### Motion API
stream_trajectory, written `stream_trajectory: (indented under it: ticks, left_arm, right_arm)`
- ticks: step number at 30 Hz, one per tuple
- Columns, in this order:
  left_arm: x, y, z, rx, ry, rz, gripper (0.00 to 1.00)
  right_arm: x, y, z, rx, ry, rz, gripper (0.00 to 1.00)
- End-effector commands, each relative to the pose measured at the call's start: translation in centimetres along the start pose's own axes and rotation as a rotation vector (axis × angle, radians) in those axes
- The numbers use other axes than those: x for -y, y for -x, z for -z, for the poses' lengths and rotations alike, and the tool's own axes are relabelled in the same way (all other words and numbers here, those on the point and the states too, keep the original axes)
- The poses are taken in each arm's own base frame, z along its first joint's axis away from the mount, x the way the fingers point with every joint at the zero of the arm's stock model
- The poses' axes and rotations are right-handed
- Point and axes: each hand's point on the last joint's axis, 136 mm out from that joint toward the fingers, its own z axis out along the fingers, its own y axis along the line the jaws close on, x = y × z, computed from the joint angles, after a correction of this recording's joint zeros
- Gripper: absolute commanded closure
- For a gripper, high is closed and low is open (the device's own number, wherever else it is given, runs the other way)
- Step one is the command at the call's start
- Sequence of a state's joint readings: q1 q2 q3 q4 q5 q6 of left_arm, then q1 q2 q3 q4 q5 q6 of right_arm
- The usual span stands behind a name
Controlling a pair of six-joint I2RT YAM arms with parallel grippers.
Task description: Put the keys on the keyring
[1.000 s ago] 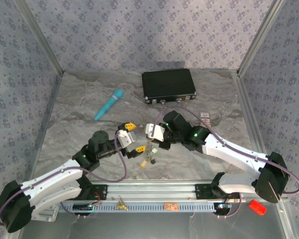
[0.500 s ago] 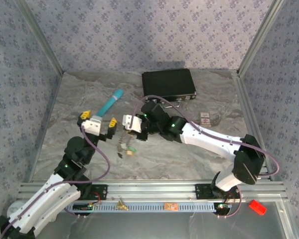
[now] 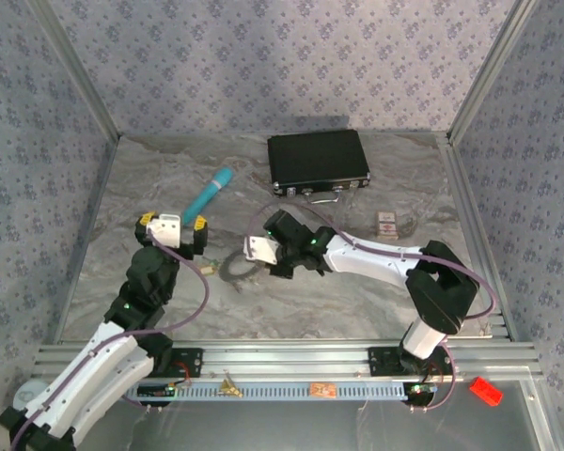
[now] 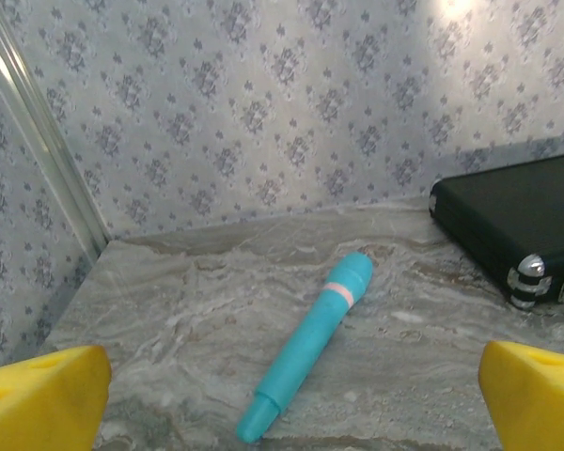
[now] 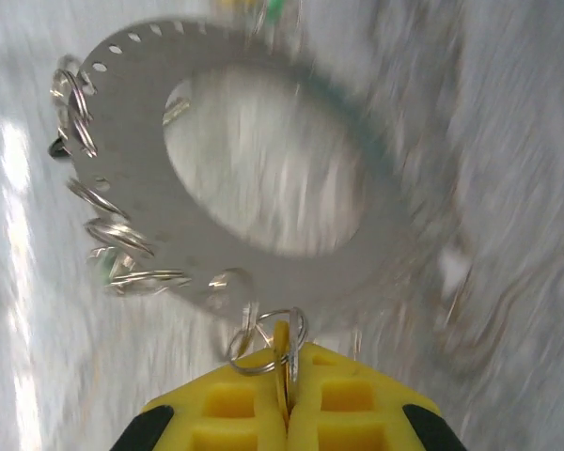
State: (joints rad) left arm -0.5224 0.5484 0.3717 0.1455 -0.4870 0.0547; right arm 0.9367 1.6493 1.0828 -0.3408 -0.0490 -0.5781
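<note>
The keyring (image 5: 395,235) is a flat grey disc with a wide hole, small holes along its rim and several wire rings hooked through them. It hangs just ahead of my right gripper (image 5: 284,371), which is shut on a thin yellow key (image 5: 282,340) and its split ring at the disc's near edge. Other keys show as green and dark bits at the disc's rim (image 5: 101,268). From above, the right gripper (image 3: 256,250) holds the keyring (image 3: 235,271) low over the table's middle. My left gripper (image 3: 175,224) stands open to its left, holding nothing, with yellow fingertips (image 4: 38,395) far apart.
A teal pen (image 3: 207,195) lies on the marble table just beyond the left gripper, seen as the pen (image 4: 310,348) between its fingertips. A black case (image 3: 318,162) sits at the back and a small card (image 3: 387,222) at the right. Patterned walls close three sides.
The right gripper has swung left and down towards the table with the keyring. The left arm has pulled away to the left and back, its jaws open.
</note>
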Motion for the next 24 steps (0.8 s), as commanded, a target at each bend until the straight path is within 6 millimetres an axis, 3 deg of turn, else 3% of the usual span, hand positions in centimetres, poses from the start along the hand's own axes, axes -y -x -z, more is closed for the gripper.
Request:
stream_trajectory:
  ticks: [1, 7, 15, 19, 23, 24]
  left_arm:
    - [-0.4, -1.2, -0.5, -0.027, 0.031, 0.015, 0.01]
    - [-1.1, -3.6, -1.6, -0.092, 0.078, -0.008, 0.00]
    - [-2.9, -4.6, -2.2, -0.095, 0.183, -0.027, 0.01]
    - [-3.4, -5.5, -3.3, -0.125, 0.188, -0.037, 0.00]
    - [-4.1, -7.0, -4.8, -0.167, 0.184, -0.011, 0.01]
    - [-4.4, -7.4, -5.1, -0.177, 0.194, -0.003, 0.00]
  right_arm:
    - [0.1, -5.0, 1.5, -0.195, -0.040, 0.035, 1.00]
    - [-0.7, -11.5, 1.7, -0.407, -0.069, 0.028, 0.99]
    - [-0.8, -15.9, 2.7, -0.550, -0.075, 0.004, 0.68]
    - [1.6, -15.2, 5.0, -0.450, -0.141, -0.138, 0.64]
    - [7.0, -11.0, 10.0, -0.042, -0.307, -0.434, 0.61]
    - [8.2, -10.8, 11.2, 0.043, -0.358, -0.477, 0.60]
